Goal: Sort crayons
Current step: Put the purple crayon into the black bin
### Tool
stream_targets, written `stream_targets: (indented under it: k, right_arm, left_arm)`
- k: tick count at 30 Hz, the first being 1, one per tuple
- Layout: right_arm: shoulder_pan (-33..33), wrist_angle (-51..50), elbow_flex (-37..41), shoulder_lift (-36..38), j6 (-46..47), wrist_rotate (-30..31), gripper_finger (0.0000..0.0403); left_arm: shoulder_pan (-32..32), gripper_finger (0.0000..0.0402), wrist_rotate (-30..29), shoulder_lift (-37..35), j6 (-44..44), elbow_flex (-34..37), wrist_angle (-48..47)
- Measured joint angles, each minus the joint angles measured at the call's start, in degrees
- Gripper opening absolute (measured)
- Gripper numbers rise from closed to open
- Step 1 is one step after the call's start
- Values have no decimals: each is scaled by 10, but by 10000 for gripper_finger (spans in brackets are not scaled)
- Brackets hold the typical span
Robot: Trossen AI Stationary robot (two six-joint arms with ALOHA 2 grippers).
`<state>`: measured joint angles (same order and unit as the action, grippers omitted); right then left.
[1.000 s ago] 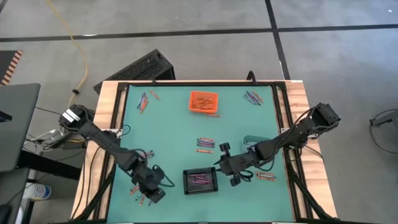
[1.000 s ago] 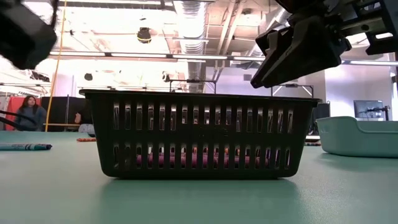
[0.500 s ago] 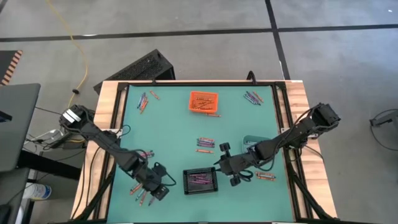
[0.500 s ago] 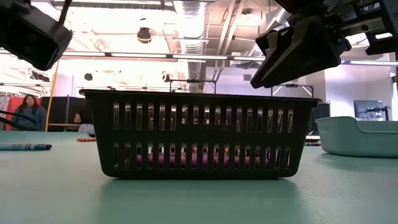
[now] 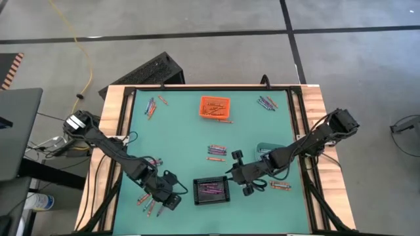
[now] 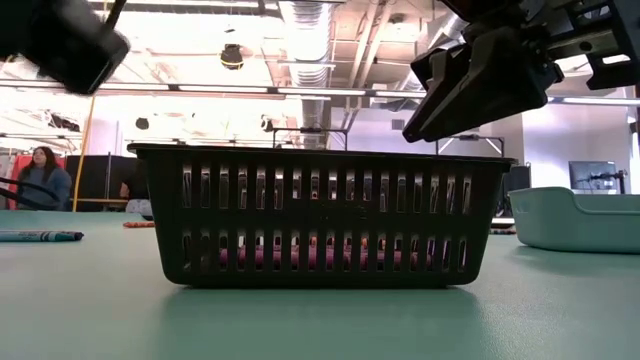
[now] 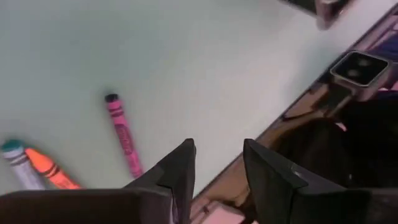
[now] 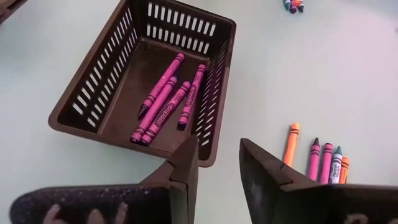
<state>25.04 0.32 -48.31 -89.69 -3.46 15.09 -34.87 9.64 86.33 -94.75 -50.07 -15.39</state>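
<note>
Two arms flank the black bin (image 5: 211, 190) near the front of the green table (image 5: 184, 131). The left gripper (image 5: 172, 200) hangs just left of the bin, over a loose group of crayons (image 5: 147, 203) at the front left; its fingers (image 7: 180, 171) stand apart with nothing between them, and its wrist view shows a pink crayon (image 7: 123, 134) and an orange crayon (image 7: 46, 169) lying on the mat beneath. The right gripper (image 5: 237, 172) hovers just right of the bin, a little above its rim, fingers (image 8: 186, 165) likewise spread and empty.

Inside the bin lie four pink crayons (image 8: 165, 96), roughly parallel on its floor. Other crayons lie scattered about it: a small cluster (image 5: 216, 152) just behind the bin at mid-table, a few (image 5: 280, 186) to its right in front of the teal bin (image 5: 266, 149), a bunch (image 5: 152, 105) at the far left corner and another (image 5: 267, 102) at the far right. The orange bin (image 5: 214, 106), well behind the black one, holds orange crayons, with one more (image 5: 225, 121) lying just outside it.

From table level, the black bin fills the middle and a lone crayon (image 6: 40, 236) rests on the mat to its left.
</note>
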Motion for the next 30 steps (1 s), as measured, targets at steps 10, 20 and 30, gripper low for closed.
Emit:
stream_targets:
  k: [10, 20, 30]
  right_arm:
    - [0, 0, 0, 0, 4, 0, 111]
    - [0, 1, 0, 0, 4, 0, 111]
    - [0, 0, 0, 0, 4, 0, 111]
  left_arm:
    - [-34, 102, -113, 0, -15, -98, -206]
    - [-50, 85, -120, 47, -35, -96, -209]
    - [-51, 82, -130, 76, -20, -96, -199]
